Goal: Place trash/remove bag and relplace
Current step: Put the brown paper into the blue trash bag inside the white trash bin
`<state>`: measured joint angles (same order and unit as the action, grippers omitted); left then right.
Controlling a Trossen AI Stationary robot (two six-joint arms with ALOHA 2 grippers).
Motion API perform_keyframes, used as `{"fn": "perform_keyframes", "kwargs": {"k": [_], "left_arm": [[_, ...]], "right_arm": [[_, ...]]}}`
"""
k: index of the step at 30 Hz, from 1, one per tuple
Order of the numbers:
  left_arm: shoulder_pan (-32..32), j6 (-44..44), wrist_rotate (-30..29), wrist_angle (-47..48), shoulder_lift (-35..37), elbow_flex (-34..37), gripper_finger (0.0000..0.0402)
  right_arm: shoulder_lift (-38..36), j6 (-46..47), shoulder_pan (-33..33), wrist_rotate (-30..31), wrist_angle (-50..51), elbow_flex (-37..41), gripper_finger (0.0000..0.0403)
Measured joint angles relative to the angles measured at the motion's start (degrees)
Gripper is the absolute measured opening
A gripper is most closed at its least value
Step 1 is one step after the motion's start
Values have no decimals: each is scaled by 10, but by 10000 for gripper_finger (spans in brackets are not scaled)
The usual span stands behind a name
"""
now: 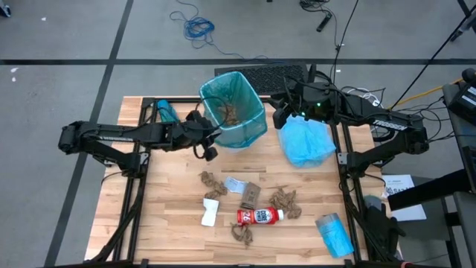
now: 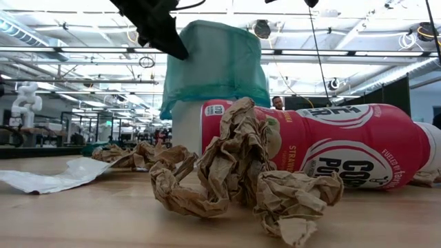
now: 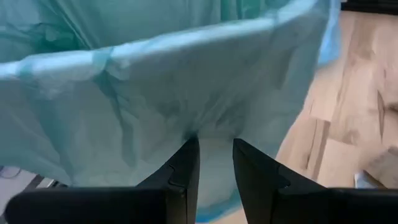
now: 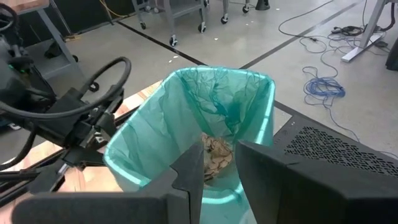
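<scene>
At the far edge of the tabletop (image 1: pixel 171 223) stands the bin (image 1: pixel 234 109), lined with a teal bag (image 4: pixel 205 112) that already holds some brown paper. My left hand (image 1: pixel 204 141) sits right against its left side, and in the left wrist view its fingers (image 3: pixel 186 165) stand a narrow gap apart with nothing between them, the bag's side merely showing behind; I judge it is not holding the bag. My right hand (image 1: pixel 286 112) hangs just right of the bin, looking down into the mouth, fingers (image 4: pixel 193 168) a narrow gap apart with nothing between them.

What matters next is where the trash lies: paper wads (image 1: pixel 283 201), the bottle (image 1: pixel 260 216), the white packet (image 1: pixel 210 212) and the blue scrap (image 1: pixel 235 184) are all on the near half, well apart from both hands. The bottle lies on its side, long axis left to right. A blue bag (image 1: pixel 306 143) rests by the right arm. The left hand is clearly nearer; both are free.
</scene>
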<state>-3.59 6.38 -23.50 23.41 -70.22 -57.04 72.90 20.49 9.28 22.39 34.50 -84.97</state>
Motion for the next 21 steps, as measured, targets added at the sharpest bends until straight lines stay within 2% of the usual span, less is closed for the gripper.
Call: {"fn": "perform_keyframes", "kwargs": {"k": [6,17,21], "left_arm": [[-14,-8,22,-35,-11,0,94],[40,57,42,77,56,0,94],[61,58,116,112,74,0,94]], "right_arm": [[0,0,0,0,0,0,86],[-1,0,-3,-3,6,0,86],[-1,0,-11,-4,7,0,86]]}}
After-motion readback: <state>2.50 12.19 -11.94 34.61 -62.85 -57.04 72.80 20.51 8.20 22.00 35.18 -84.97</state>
